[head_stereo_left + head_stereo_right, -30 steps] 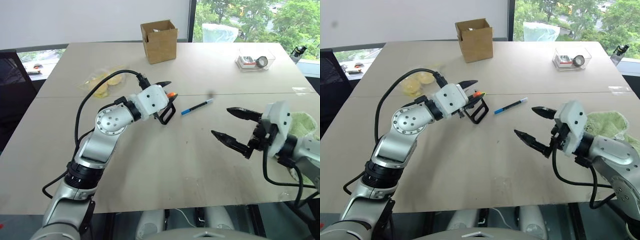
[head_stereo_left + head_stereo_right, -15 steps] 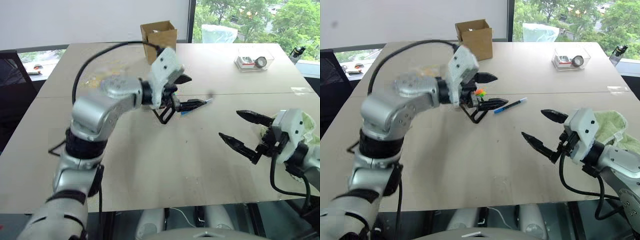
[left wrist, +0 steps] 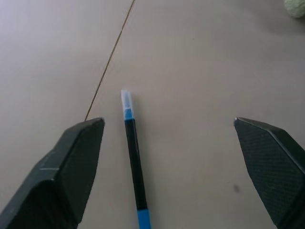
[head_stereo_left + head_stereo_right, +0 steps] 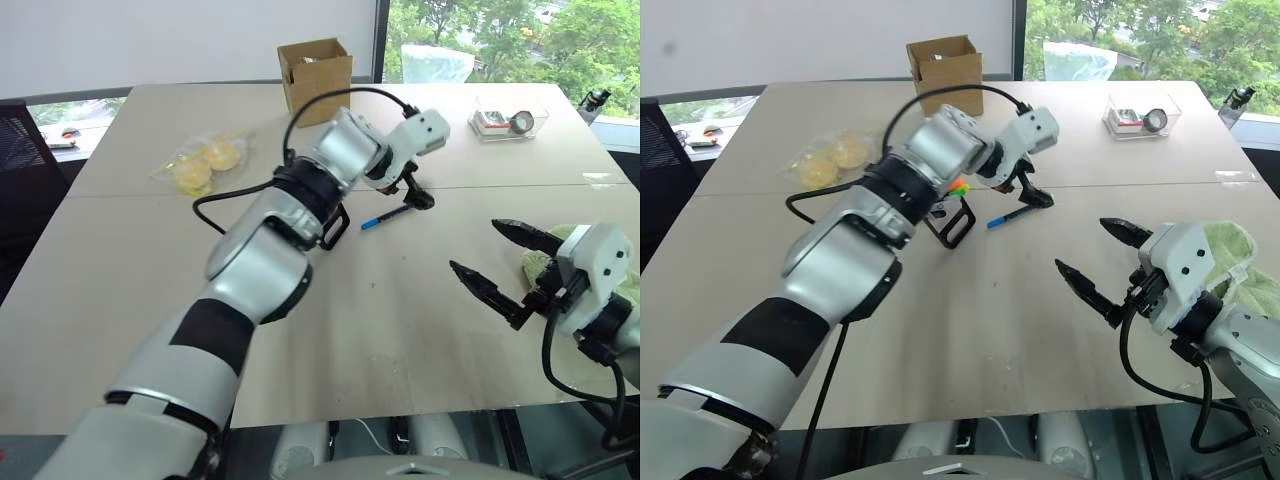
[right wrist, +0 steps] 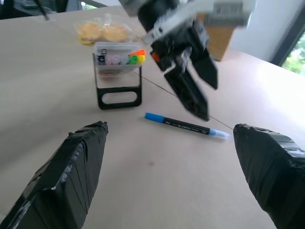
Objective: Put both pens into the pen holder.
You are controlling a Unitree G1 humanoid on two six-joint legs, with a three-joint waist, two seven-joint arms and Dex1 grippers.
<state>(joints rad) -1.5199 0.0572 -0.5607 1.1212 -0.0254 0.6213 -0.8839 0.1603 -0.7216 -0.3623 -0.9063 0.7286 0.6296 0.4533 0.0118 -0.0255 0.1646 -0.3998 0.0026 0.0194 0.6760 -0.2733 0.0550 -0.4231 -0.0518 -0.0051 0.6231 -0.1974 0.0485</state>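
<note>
The blue-ended pen (image 4: 385,217) lies flat on the table just right of the black pen holder (image 4: 955,222). An orange-capped pen (image 4: 958,187) stands in the holder beside a green-yellow marker. My left gripper (image 4: 411,190) hangs open over the blue pen's pale tip, pointing down at it. In the left wrist view the pen (image 3: 133,157) lies between the wide-spread fingers, nearer one of them and untouched. My right gripper (image 4: 475,246) is open and empty, to the right of the pen and nearer the table's front edge.
A brown cardboard box (image 4: 318,65) stands at the back of the table. A clear plastic tray (image 4: 510,118) sits at the back right and a bag of yellow items (image 4: 205,165) at the left. A green cloth (image 4: 1225,250) lies behind my right gripper.
My left gripper has left the pen holder, opened wider and swung right to hang over the blue pen. The orange-capped pen stays in the holder. My right gripper has moved a little to the right.
</note>
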